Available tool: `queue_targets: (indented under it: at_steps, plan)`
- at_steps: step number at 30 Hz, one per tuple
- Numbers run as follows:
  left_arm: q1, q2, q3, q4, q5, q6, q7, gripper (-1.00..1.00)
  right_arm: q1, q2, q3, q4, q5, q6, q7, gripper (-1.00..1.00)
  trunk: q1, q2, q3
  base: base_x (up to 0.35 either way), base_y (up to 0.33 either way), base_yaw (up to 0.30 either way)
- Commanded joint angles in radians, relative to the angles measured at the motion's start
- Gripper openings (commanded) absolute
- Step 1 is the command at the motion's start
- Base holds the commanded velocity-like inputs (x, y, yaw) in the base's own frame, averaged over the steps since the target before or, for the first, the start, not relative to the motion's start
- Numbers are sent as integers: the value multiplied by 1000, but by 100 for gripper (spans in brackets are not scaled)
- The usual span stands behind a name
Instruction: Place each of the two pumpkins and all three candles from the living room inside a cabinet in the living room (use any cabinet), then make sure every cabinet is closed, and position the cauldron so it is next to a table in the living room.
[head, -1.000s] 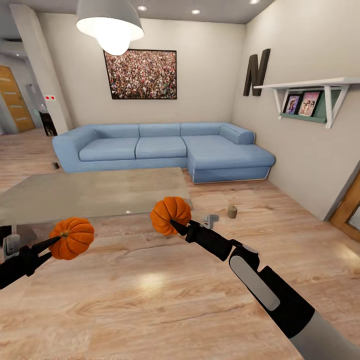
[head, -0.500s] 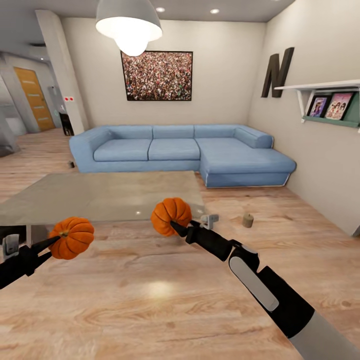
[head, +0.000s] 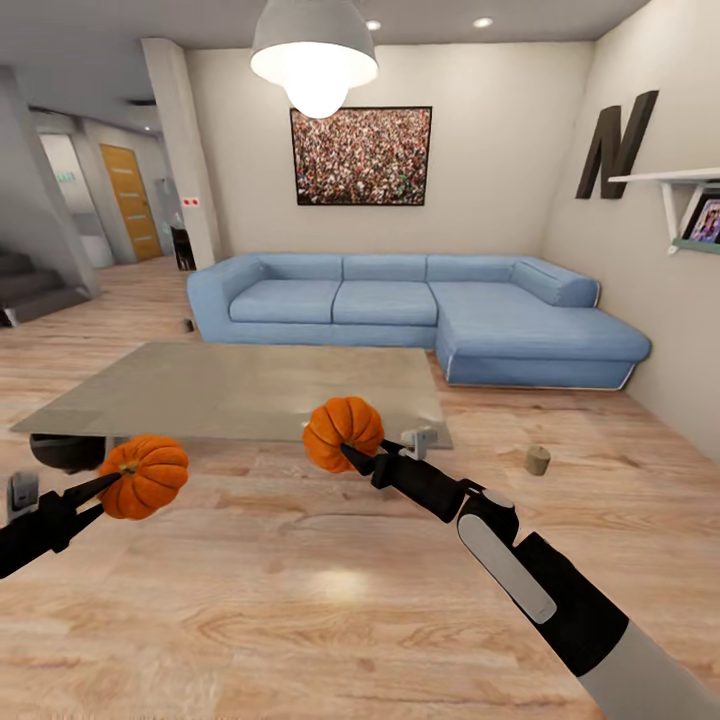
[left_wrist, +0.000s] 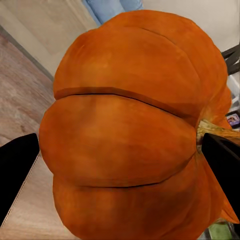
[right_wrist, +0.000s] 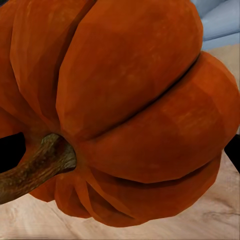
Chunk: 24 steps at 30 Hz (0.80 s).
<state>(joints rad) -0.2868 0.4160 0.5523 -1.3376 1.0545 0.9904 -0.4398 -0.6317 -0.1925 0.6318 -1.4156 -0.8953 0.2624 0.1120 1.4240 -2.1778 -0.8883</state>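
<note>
Left end effector (head: 100, 487): closed on left pumpkin (head: 145, 476), held clear above the floor. Right end effector (head: 352, 455): closed on right pumpkin (head: 343, 432), by the bench (head: 240, 390) near edge. Both apparently carried for cabinet stowage. Candle (head: 538, 460): on floor, beyond bench's right corner.

Close up, we see a ribbed orange pumpkin (left_wrist: 130, 130) held between our left gripper's (left_wrist: 122, 165) two black fingers (left_wrist: 17, 170), one at each side. Its pale brown stem (left_wrist: 215, 131) touches one finger. Behind it lie a wood floor (left_wrist: 22, 95), a pale grey table top (left_wrist: 45, 25) and blue upholstery (left_wrist: 107, 7).
</note>
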Motion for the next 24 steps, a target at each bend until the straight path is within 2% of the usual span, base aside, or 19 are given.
queue_targets:
  at_steps: [1,15,24]
  plan:
    - [-2,0,2,0,10,8,-5,-100,-1,-1,0,-2,-9,3,-2,-100,0,0,0,0,0,242]
    - [-2,0,2,0,11,8,-5,-100,-1,0,0,0,-8,3,-3,-100,0,0,9,3,31,242]
    - [-2,1,2,0,12,8,-5,-100,-1,1,1,0,-8,3,-3,-100,0,0,15,209,200,242]
